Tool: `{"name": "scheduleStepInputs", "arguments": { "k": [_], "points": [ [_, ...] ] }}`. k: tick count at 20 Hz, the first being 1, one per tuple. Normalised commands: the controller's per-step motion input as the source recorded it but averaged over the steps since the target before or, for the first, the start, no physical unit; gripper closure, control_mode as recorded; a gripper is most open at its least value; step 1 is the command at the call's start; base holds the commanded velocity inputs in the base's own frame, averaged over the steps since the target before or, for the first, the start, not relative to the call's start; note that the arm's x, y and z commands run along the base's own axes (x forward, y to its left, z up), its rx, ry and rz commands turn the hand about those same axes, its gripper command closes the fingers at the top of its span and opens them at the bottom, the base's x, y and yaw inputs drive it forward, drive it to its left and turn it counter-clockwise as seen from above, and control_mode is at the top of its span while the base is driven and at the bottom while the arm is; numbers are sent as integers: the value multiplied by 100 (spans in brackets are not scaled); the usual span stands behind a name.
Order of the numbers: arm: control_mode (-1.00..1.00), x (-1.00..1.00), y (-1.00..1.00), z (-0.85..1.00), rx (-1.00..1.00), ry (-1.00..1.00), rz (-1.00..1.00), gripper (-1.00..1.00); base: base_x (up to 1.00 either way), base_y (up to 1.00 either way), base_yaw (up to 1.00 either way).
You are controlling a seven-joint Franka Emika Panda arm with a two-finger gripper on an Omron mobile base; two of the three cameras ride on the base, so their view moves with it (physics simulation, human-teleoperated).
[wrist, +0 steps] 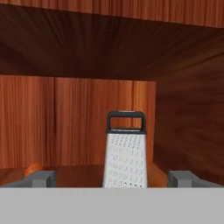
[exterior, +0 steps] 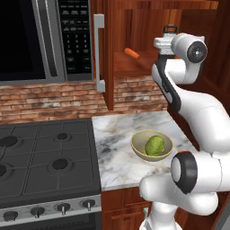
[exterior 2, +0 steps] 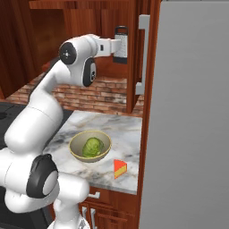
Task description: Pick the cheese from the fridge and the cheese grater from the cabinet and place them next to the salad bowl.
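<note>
Arm: nearest our base cameras we see the white arm's lower joints, rising from the frame bottom and reaching up into the open wall cabinet (exterior: 134,27).
Gripper: our gripper (wrist: 113,178) is level with the cabinet shelf, its two finger tips (wrist: 40,177) spread wide, one on each side of the cheese grater and apart from it; nothing is held.
Cheese grater: the cheese grater (wrist: 126,151) stands upright on the wooden shelf, silver and tapered, its perforated face toward our hand camera, with a black loop handle on top. In the right base view we see the same grater (exterior 2: 120,44) just ahead of the hand.
Carrot: an orange carrot (exterior: 132,53) lies on the shelf left of the hand; in the hand view we catch just its orange end (wrist: 33,168) at the left tip.
Salad bowl: the salad bowl (exterior: 152,146) sits on the marble counter (exterior: 114,148), beige-olive, with a green lettuce head (exterior: 155,145) inside.
Cheese: from the right base view we see the cheese (exterior 2: 119,168), an orange-yellow wedge with a red edge, on the counter just beside the bowl, near the front edge.
Fridge: the grey fridge (exterior 2: 192,116) door fills the right of the right base view.
Left base view extras: we see the black microwave (exterior: 42,38), the brick backsplash (exterior: 54,99) and the stove (exterior: 45,166).
</note>
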Motion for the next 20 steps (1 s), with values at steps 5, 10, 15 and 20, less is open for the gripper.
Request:
{"name": "scheduleStepInputs", "arguments": {
  "k": [5,10,15,20],
  "points": [
    [-100,14,-18,0,2,0,0,-100,0,0,0],
    [-100,21,-11,0,3,0,0,-100,0,0,0],
    [-100,30,0,-2,0,1,0,-100,0,0,0],
    [-100,21,-10,-12,2,1,0,-100,0,0,0]
  ]
}}
